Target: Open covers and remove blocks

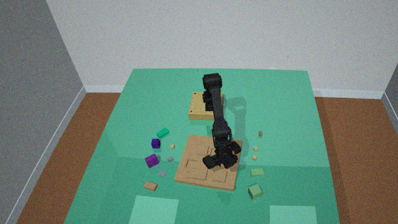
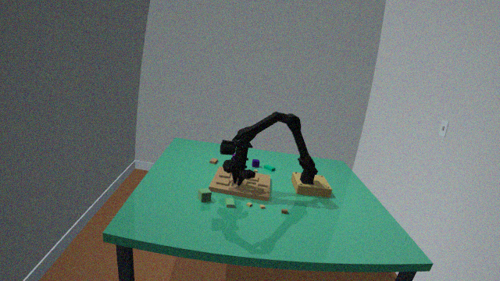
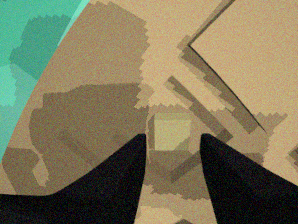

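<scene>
The tan puzzle board (image 1: 190, 143) (image 2: 255, 195) (image 3: 165, 25) lies on the table. A pale yellow block (image 3: 172, 125) sits in the board by a shadowed corner groove. Square-edged tan panels show on the board, one large panel (image 3: 250, 55) in the wrist view and two others (image 1: 197, 174) (image 1: 219, 176) near its front edge; I cannot tell which covers are open. My gripper (image 1: 222, 165) (image 2: 238, 183) (image 3: 173, 141) is open and low over the board's right side. Its fingertips stand to either side of the pale block in the wrist view, with gaps. The arm hides the board's back right part.
Left of the board are a teal block (image 1: 162, 132), a dark blue cube (image 1: 155, 143), a purple cube (image 1: 152, 160) and several small pieces. Right of it are a green cube (image 1: 255, 191) (image 2: 205, 195), a green slab (image 1: 257, 172) (image 2: 230, 203) and small pieces. The arm's wooden base (image 1: 199, 116) (image 2: 312, 192) stands behind.
</scene>
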You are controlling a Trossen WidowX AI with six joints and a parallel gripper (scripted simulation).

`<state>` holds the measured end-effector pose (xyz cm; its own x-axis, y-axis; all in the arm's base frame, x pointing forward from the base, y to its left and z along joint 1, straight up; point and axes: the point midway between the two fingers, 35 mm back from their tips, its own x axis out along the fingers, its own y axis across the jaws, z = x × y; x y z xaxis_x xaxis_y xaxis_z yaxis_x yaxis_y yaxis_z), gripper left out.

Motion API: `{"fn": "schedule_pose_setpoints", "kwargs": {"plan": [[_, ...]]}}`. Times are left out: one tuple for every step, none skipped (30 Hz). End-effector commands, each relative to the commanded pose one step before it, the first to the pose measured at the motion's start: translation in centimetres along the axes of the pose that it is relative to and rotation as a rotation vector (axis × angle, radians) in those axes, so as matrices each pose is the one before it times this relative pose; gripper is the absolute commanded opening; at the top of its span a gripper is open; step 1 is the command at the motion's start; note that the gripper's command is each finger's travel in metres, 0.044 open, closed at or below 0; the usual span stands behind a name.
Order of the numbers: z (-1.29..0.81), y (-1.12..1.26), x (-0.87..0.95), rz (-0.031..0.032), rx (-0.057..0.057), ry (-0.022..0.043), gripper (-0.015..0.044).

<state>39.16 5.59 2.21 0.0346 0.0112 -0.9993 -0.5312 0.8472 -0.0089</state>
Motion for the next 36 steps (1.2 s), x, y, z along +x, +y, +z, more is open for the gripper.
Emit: {"fn": "schedule_pose_setpoints", "kwargs": {"plan": [[-0.028,0.02,0.146,0.00009,0.0021,0.00055,0.0144],[0.0,0.0,0.031,0.0,0.0,0.0,0.0144],[0.0,0.0,0.047,0.0,0.0,0.0,0.0144],[0.0,0.0,0.063,0.0,0.0,0.0,0.0144],[0.0,0.0,0.073,0.0,0.0,0.0,0.0144],[0.0,0.0,0.083,0.0,0.0,0.0,0.0144],[0.0,0.0,0.09,0.0,0.0,0.0,0.0144],[0.0,0.0,0.093,0.0,0.0,0.0,0.0144],[0.0,0.0,0.094,0.0,0.0,0.0,0.0144],[-0.001,0.0,0.094,0.0,0.0,0.0,0.0144],[-0.001,0.0,0.094,0.0,0.0,0.0,0.0144],[-0.001,0.001,0.094,0.0,0.0,0.0,0.0144],[-0.001,0.001,0.094,0.0,0.0,0.0,0.0144],[-0.001,0.001,0.075,0.0,0.0,0.0,0.0144],[-0.001,0.0,0.045,0.0,0.0,0.0,0.0144],[0.0,0.0,0.015,0.0,0.0,0.0,0.0144],[0.05,-0.029,-0.221,-0.00057,-0.0023,-0.00163,0.0137],[0.0,0.0,0.0,0.0,0.0,0.0,0.013],[0.0,0.0,0.0,0.0,0.0,0.0,0.0124],[0.0,0.0,0.0,0.0,0.0,0.0,0.0117],[0.0,0.0,0.0,0.0,0.0,0.0,0.011],[0.0,0.0,0.0,0.0,0.0,0.0,0.0104],[0.0,0.0,0.0,0.0,0.0,0.0,0.0097],[0.0,0.0,0.0,0.0,0.0,0.0,0.009],[0.0,0.0,0.0,0.0,0.0,0.0,0.0084],[0.0,0.0,0.0,0.0,0.0,0.0,0.008],[0.0,0.0,0.0,0.0,0.0,0.0,0.008],[0.0,0.0,0.0,0.0,0.0,0.0,0.008],[0.001,-0.001,-0.021,0.0,0.0,0.00001,0.008],[0.003,-0.001,-0.064,0.0,0.0,0.00002,0.008],[0.005,-0.002,-0.108,0.00001,0.0001,0.00003,0.008],[0.006,-0.003,-0.13,0.00001,0.0001,0.00003,0.008],[0.006,-0.002,-0.13,0.00001,0.0001,0.00004,0.008],[0.005,-0.002,-0.13,0.00001,0.0001,0.00004,0.008],[0.005,-0.002,-0.13,0.00001,0.0001,0.00004,0.008],[0.004,-0.002,-0.131,0.00001,0.0001,0.00004,0.008]]}}
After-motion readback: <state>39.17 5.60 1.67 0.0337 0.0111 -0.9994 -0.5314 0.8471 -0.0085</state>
